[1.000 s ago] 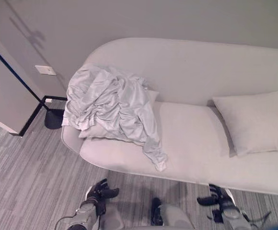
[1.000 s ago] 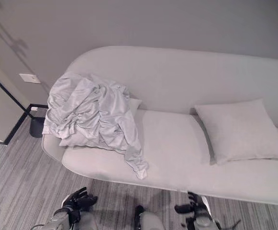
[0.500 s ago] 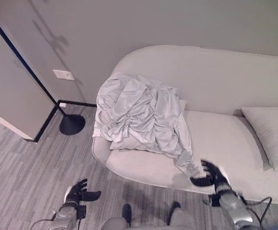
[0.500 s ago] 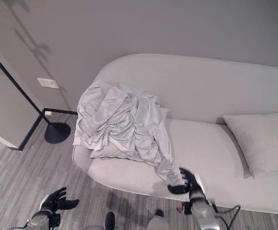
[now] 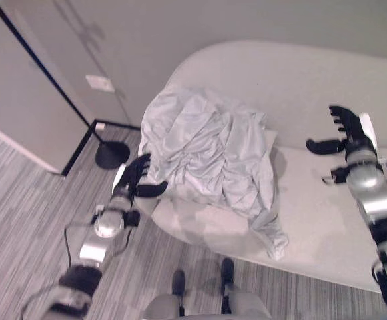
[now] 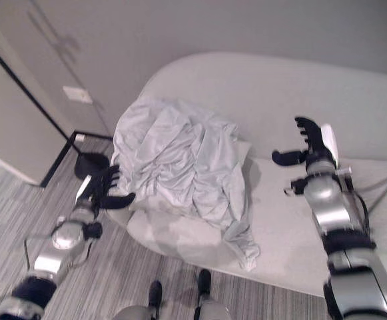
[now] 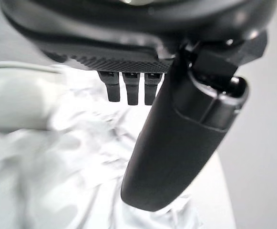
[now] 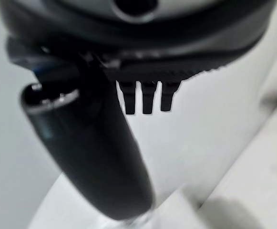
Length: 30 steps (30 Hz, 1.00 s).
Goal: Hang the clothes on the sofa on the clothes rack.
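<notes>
The clothes (image 5: 210,153), a crumpled pale grey heap, lie on the left end of the sofa (image 5: 326,200), around the middle of the frame, with one sleeve trailing down over the front edge of the seat. At centre left, the left hand (image 5: 138,179) is beside the heap's left edge, fingers straight and spread, grasping nothing (whether it touches the cloth cannot be told). At right, the right hand (image 5: 345,132) hangs above the seat, released, well apart from the clothes. Further back at upper left, a black stand base (image 5: 111,155) sits on the floor.
</notes>
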Tool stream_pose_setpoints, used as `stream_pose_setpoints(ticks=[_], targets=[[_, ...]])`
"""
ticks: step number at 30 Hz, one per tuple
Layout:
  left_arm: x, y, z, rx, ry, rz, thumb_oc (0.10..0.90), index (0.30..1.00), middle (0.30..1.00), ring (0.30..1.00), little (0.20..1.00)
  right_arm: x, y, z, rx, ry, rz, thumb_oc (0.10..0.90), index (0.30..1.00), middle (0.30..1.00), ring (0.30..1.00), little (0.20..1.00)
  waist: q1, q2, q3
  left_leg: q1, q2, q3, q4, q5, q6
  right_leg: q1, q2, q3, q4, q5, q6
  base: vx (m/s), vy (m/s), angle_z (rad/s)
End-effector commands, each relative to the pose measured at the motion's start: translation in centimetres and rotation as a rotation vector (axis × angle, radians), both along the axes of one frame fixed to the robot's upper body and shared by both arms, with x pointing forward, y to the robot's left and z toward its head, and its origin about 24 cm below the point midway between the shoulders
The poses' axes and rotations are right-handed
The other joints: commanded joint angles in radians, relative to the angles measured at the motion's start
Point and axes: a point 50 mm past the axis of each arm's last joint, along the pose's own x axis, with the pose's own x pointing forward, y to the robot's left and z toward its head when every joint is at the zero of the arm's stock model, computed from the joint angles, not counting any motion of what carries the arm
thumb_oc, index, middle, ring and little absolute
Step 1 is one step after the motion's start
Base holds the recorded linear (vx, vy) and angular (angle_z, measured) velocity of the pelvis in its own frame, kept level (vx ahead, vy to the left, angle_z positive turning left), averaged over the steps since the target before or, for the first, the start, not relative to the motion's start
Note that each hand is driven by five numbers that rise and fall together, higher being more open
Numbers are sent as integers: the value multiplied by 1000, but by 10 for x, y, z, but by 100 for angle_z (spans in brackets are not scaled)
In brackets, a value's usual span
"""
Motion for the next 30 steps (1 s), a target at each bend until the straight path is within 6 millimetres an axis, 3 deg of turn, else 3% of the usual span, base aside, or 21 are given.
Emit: stream_pose_setpoints(ticks=[1, 5, 6, 8, 12, 14, 18, 19, 24, 30], targets=[[15, 15, 79, 79, -345, 59, 800, 900, 900, 900, 900, 10, 18, 71, 37, -280, 79, 800, 900, 900, 900, 900, 31, -62, 15, -19, -18, 39, -3, -77, -19, 38, -35, 1, 7, -63, 86, -89, 11, 12], [28, 8, 122, 135, -477, 51, 800, 900, 900, 900, 900, 20, 31, 110, 62, -363, 98, 800, 900, 900, 900, 900, 31, -58, 15, -81, -22, 42, -3, -56, -31, -20, -39, 0, 7, -50, 87, -38, 19, 9], [34, 2, 146, 165, -542, 48, 800, 900, 900, 900, 900, 24, 39, 128, 51, -383, 107, 800, 900, 900, 900, 900, 31, -56, 20, -114, -24, 43, -3, -46, -35, -52, -42, 0, 7, -39, 89, -38, 26, 14], [40, 0, 168, 225, -594, 61, 800, 900, 900, 900, 900, 27, 48, 148, 28, -404, 115, 800, 900, 900, 900, 900, 31, -53, 22, -145, -25, 45, -3, -37, -40, -82, -45, 4, 7, -32, 92, -34, 25, 5], [52, 4, 234, 365, -727, 162, 800, 900, 900, 900, 900, 28, 74, 193, -13, -483, 148, 800, 900, 900, 900, 900, 26, -32, 33, -218, -25, 52, -3, -17, -54, -155, -52, 13, 7, -15, 103, -4, 20, -4], [53, 3, 247, 399, -746, 176, 800, 900, 900, 900, 900, 30, 83, 200, -32, -479, 165, 800, 900, 900, 900, 900, 23, -27, 35, -234, -29, 50, -3, -12, -56, -171, -53, 17, 7, -10, 105, 12, 11, -2], [56, 0, 263, 461, -764, 189, 800, 900, 900, 900, 900, 36, 96, 196, -23, -443, 206, 800, 900, 900, 900, 900, 19, -19, 34, -260, -32, 52, -3, -3, -57, -198, -58, 23, 7, -2, 109, 16, 28, -5], [57, 0, 275, 516, -773, 210, 800, 900, 900, 900, 900, 41, 107, 188, -4, -403, 249, 800, 900, 900, 900, 900, 16, -11, 38, -273, -32, 53, -3, 1, -60, -213, -57, 27, 7, 2, 111, 36, 13, -10], [59, 12, 290, 595, -749, 274, 800, 900, 900, 900, 900, 52, 139, 161, 74, -316, 379, 800, 900, 900, 900, 900, 10, 0, 40, -285, -34, 59, -3, 2, -57, -233, -57, 41, 7, 7, 113, 41, 14, -11], [59, 22, 298, 673, -724, 328, 800, 900, 900, 900, 900, 53, 170, 130, 112, -269, 514, 800, 900, 900, 900, 900, -6, 16, 48, -289, -36, 66, -3, 0, -54, -246, -62, 54, 7, 10, 111, 37, 3, -8]])
